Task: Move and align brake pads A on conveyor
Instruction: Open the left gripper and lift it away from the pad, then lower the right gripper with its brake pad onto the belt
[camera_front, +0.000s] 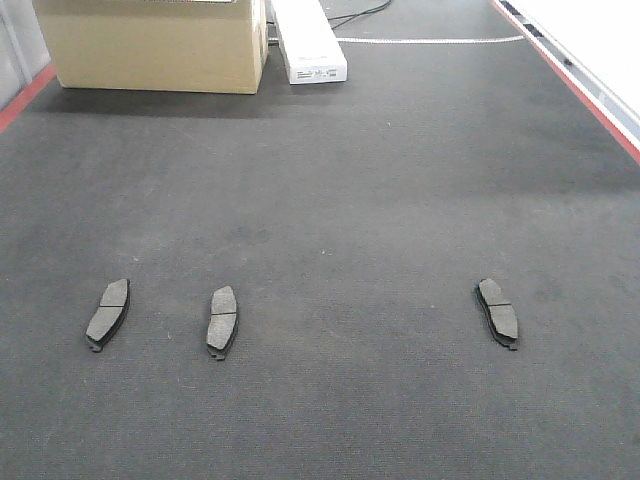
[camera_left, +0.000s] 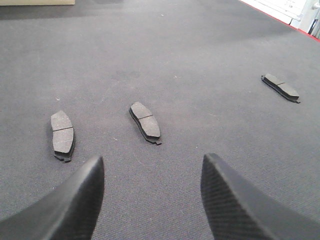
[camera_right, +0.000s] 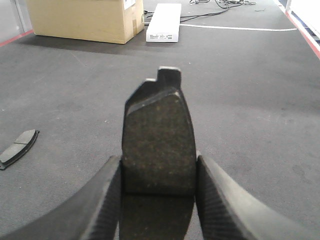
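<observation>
**Four pads, one in the right gripper**

Three pads flat on the conveyor (camera_front: 330, 200): left pad (camera_front: 108, 314), middle pad (camera_front: 222, 321), right pad (camera_front: 498, 312), in a rough near row, right one well apart; fourth pad (camera_right: 159, 145) clamped on edge between the fingers of the right gripper (camera_right: 159, 192), raised over the belt. Left gripper (camera_left: 152, 192) spread wide, holding nothing, raised well above the belt. One cardboard box (camera_front: 155, 45) and one white box (camera_front: 308, 40) at far left.
</observation>
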